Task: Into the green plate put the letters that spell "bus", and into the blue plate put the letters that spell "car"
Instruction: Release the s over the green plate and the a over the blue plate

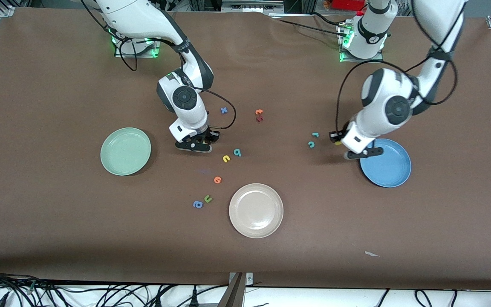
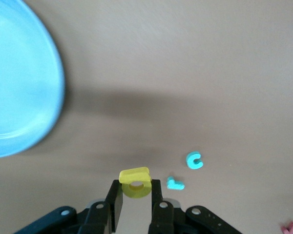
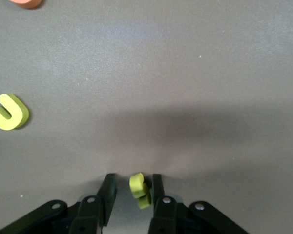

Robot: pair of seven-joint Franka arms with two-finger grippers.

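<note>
Front view: on a brown worktop (image 1: 58, 238), the right pincer (image 1: 197, 144) hangs low between the green plate (image 1: 125, 151) and the yellow "u" (image 1: 226, 158). The left pincer (image 1: 358, 152) hovers at the rim of the blue plate (image 1: 385, 163).

Left wrist view: the left pincer (image 2: 136, 197) is clamped on the yellow "a" (image 2: 135, 182); teal "c" (image 2: 194, 160) and teal "r" (image 2: 175, 184) lie below. It should be let go well inside the rim.

Right wrist view: the right pincer (image 3: 133, 192), narrow, brackets the yellow "s" (image 3: 139, 190); a firm grip seems needed before lifting.

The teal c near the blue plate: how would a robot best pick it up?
The teal c lies flat on the table, so probably from straight above, end effector fingers pinching its curved back and open side. Teal r sits close, so come down carefully.
</note>
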